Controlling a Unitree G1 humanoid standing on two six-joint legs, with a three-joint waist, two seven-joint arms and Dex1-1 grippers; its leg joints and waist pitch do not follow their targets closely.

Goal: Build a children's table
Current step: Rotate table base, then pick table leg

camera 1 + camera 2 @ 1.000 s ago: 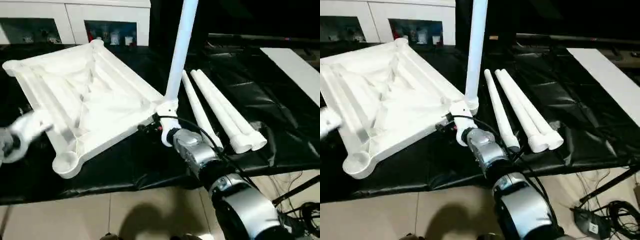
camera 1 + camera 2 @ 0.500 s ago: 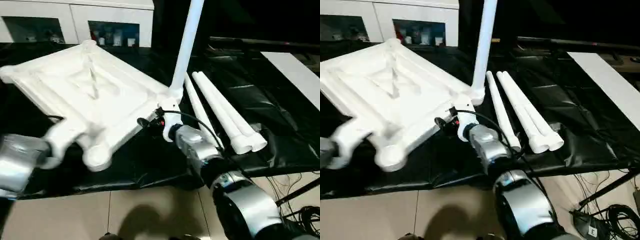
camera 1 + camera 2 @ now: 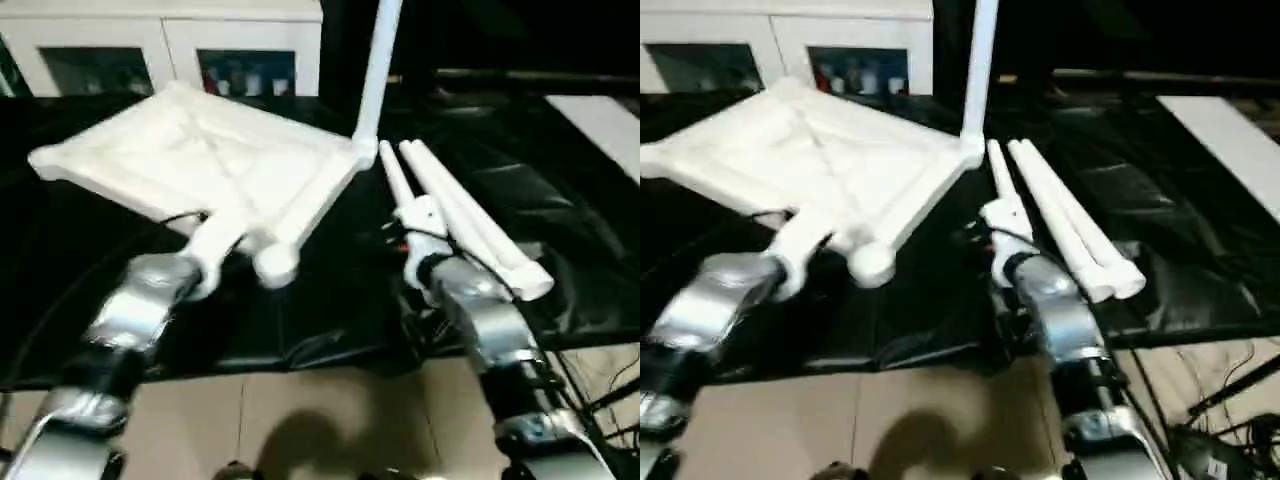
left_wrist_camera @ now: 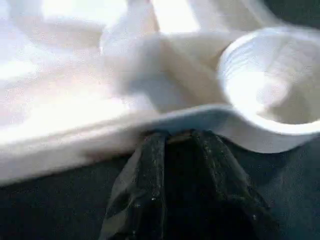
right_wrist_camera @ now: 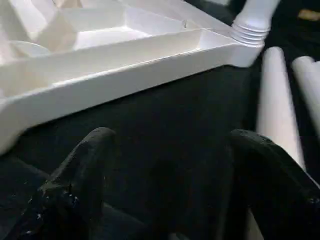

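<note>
Since a second ago, left pincer (image 4: 175, 137) has stayed at the ribbed white plastic top's (image 3: 200, 160) edge; right pincer (image 5: 170, 150), released, has left the upright leg (image 3: 375, 65). Three tapered legs (image 3: 460, 215) lie at three o'clock.

The white square top (image 3: 830, 160) lies underside up on the black sheet (image 3: 1200, 200), one upright leg (image 3: 980, 70) standing in its far corner socket. The left gripper (image 3: 800, 245) sits against the top's near edge, just beside the open round corner socket (image 3: 870, 262); its fingers are hidden against the white plastic. The right gripper (image 3: 1005, 225) hovers over the sheet, apart from the top, with nothing visibly held. Just beyond and beside it lie the three loose legs (image 3: 1065, 220), side by side. A white cabinet (image 3: 780, 40) stands far behind both grippers.
</note>
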